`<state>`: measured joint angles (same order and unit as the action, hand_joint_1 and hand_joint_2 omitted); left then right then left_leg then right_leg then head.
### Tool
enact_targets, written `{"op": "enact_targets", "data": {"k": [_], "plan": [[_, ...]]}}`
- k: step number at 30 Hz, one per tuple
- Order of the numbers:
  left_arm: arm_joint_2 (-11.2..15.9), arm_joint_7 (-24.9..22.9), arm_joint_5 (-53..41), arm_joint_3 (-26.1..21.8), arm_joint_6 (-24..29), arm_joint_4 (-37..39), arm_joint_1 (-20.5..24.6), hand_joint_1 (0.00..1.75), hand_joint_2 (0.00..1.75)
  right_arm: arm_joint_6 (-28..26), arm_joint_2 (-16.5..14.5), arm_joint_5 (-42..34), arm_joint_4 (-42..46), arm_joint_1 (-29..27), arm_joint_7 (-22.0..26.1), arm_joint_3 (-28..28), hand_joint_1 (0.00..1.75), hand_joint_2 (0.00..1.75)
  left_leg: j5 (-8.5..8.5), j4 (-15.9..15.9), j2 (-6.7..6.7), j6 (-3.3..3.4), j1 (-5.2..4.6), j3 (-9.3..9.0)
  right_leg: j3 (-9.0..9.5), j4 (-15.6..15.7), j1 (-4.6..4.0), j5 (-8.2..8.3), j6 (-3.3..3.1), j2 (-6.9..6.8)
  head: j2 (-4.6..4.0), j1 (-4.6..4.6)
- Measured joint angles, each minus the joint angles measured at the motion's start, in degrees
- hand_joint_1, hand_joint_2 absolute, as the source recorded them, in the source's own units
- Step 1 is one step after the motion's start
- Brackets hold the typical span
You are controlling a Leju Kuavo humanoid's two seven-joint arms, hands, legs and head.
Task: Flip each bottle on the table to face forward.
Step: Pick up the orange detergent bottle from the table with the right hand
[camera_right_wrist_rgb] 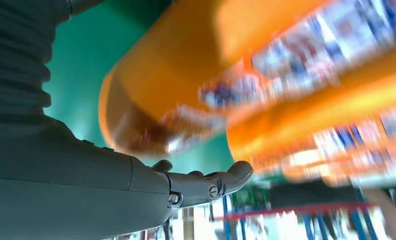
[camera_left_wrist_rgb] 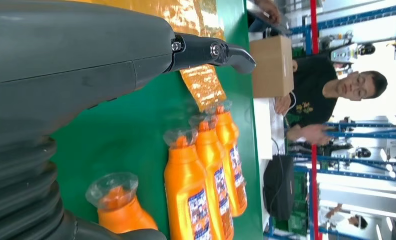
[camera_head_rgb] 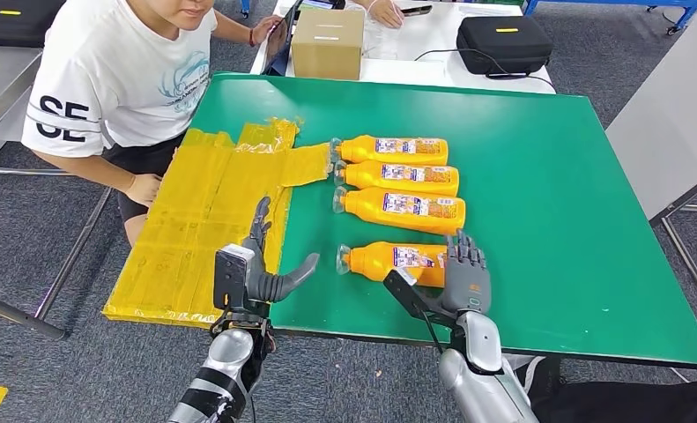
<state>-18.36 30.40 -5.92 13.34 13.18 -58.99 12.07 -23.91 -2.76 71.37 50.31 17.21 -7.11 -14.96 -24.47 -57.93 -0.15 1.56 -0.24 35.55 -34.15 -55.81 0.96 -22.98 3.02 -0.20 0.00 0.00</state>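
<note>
Fingers [camera_head_rgb: 466,256] of the right hand [camera_head_rgb: 464,280] stand spread and empty against the base end of the nearest bottle [camera_head_rgb: 390,261], lying apart from 3 others on the green table [camera_head_rgb: 547,176], so it should cup the body squarely before rolling, while the left hand [camera_head_rgb: 261,269] hovers open, palm inward.

Silver arms, dark grey left hand [camera_head_rgb: 255,269]
</note>
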Motion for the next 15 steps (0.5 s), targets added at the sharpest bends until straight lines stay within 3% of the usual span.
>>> {"op": "enact_targets", "data": {"k": [3,4,7,15], "plan": [[0.0,-0.2,0.4,-0.1,-2.2,0.0,0.0,0.00,1.75,8.3,1.0,-1.8,-3.7,3.0,0.1,-0.5,1.64,1.75,-0.04,0.0,0.14,0.00,0.00,-0.21,0.10,0.0,0.00,0.00,0.00,0.08,0.00,0.00],[0.0,-0.2,0.7,-0.2,-2.9,0.1,0.1,0.00,1.75,11.2,1.5,-3.0,-5.2,4.3,1.1,-0.7,1.74,1.75,-0.09,0.0,0.20,0.01,0.00,-0.36,0.16,0.0,0.00,0.00,-0.01,0.12,0.00,0.00],[0.0,0.3,1.5,-0.3,-4.6,0.7,0.4,0.00,1.75,17.5,3.2,-6.9,-9.6,7.8,5.1,-1.4,1.75,1.75,-0.39,0.0,0.30,0.05,0.02,-1.07,0.34,0.1,-0.02,-0.26,-0.10,0.16,0.00,0.01],[0.0,1.1,2.2,-0.4,-5.4,2.4,1.3,0.00,1.75,21.1,5.2,-10.1,-15.0,11.8,8.9,-2.8,1.75,1.75,-0.58,0.0,0.24,0.10,0.02,-2.09,1.32,0.2,-0.03,-0.49,0.01,0.15,0.00,0.01]]}}
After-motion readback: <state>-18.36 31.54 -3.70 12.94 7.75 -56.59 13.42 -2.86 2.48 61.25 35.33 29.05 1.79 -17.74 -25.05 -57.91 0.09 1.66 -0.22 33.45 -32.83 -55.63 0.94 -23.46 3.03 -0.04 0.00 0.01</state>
